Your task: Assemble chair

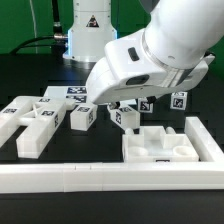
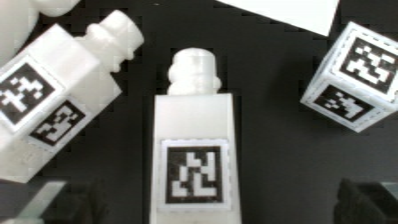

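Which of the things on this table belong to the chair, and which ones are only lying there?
Chair parts: seat, panel, block, pegged bar.
Only lying there: rail, marker board.

Exterior view overlooks table point(image 1: 30, 214); wrist view looks closely down at bar point(image 2: 196, 130).

Clad in glossy white rounded shells along arm point(image 1: 165, 45), with dark seam at wrist. At eleven o'clock, white base column point(image 1: 88, 40) with triangular warning sticker point(image 1: 90, 18) and black cable point(image 1: 40, 42). Dark, blurred fingertips point(image 2: 32, 203) on claw point(image 2: 199, 198).
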Robot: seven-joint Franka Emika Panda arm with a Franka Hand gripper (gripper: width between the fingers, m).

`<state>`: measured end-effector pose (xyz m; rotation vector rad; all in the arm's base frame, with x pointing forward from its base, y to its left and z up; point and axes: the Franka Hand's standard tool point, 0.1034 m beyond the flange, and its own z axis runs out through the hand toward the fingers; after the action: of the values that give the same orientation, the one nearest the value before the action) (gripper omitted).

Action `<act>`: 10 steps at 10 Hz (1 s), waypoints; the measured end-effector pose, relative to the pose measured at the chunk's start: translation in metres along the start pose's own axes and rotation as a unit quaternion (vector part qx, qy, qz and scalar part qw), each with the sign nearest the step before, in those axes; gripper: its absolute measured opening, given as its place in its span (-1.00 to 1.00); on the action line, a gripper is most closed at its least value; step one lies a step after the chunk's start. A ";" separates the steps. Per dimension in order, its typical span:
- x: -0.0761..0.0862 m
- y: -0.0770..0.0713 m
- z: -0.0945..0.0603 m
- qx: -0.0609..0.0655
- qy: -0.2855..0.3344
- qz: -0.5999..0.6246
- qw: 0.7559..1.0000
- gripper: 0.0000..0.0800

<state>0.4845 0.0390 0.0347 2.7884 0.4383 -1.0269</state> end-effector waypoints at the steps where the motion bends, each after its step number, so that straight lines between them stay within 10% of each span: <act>1: 0.004 0.005 -0.004 0.000 -0.011 0.020 1.000 0.62; 6: 0.012 0.009 -0.004 0.002 -0.027 0.021 0.999 0.62; 10: 0.013 0.003 0.009 0.028 -0.140 -0.059 0.988 0.62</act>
<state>0.4893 0.0374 0.0189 2.6334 0.5470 -1.4526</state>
